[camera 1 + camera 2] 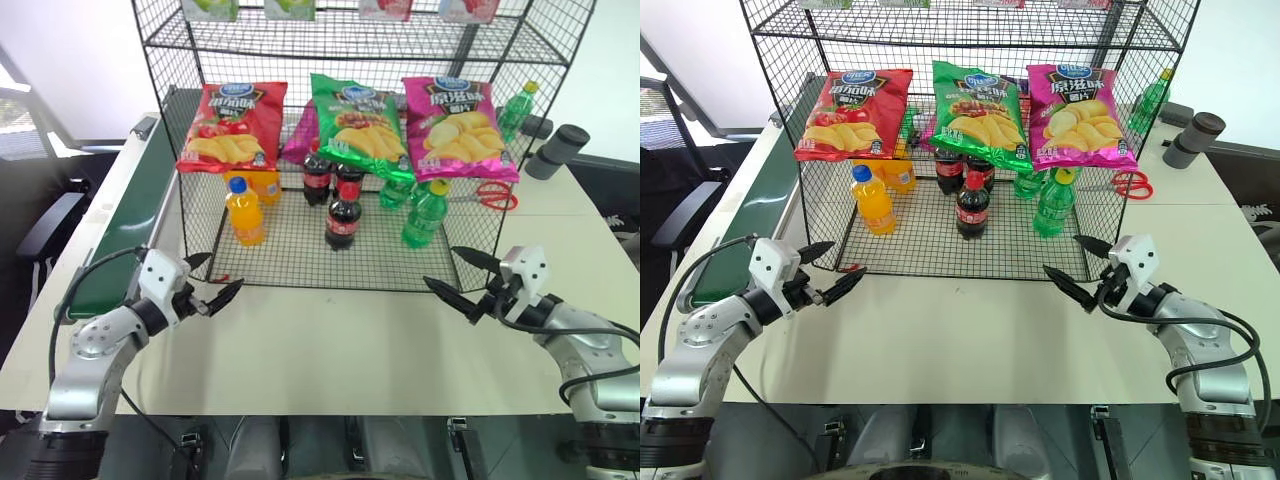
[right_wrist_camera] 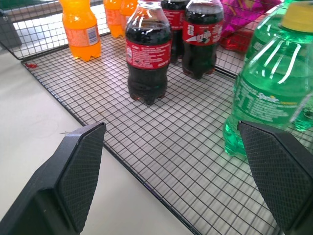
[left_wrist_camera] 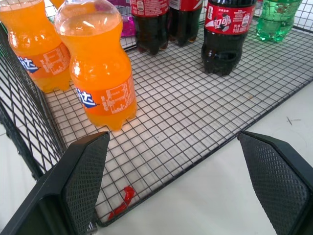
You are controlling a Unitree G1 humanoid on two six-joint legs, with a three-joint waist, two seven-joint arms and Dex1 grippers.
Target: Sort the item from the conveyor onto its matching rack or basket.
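The cola bottle [image 1: 341,222] is standing upright in the bottom bin of the rack [image 1: 170,180], nearest the front, with two more colas [image 1: 316,178] standing just behind it. An orange soda [image 1: 245,212] is standing to its left, with a second orange bottle [image 1: 266,185] behind that one, and a green bottle [image 1: 424,214] is standing to its right, with another green bottle [image 1: 393,192] further back. On the tier above, a red chip bag [image 1: 231,127], a green chip bag [image 1: 360,125] and a pink chip bag [image 1: 456,127] are lying side by side, overhanging the bottles. The conveyor [image 1: 125,225] is running along the rack's left side, its belt bare where I can see it. Red scissors [image 1: 492,195] are lying on the table [image 1: 340,350] to the right of the rack, and a grey cylinder [image 1: 556,151] is resting further right. I am holding my left gripper [image 1: 212,281] over the table just before the rack's front left corner, its fingers spread wide and gripping nothing. I am holding my right gripper [image 1: 458,274] before the front right corner, likewise spread wide and gripping nothing. Both are pointing inward toward the bin.
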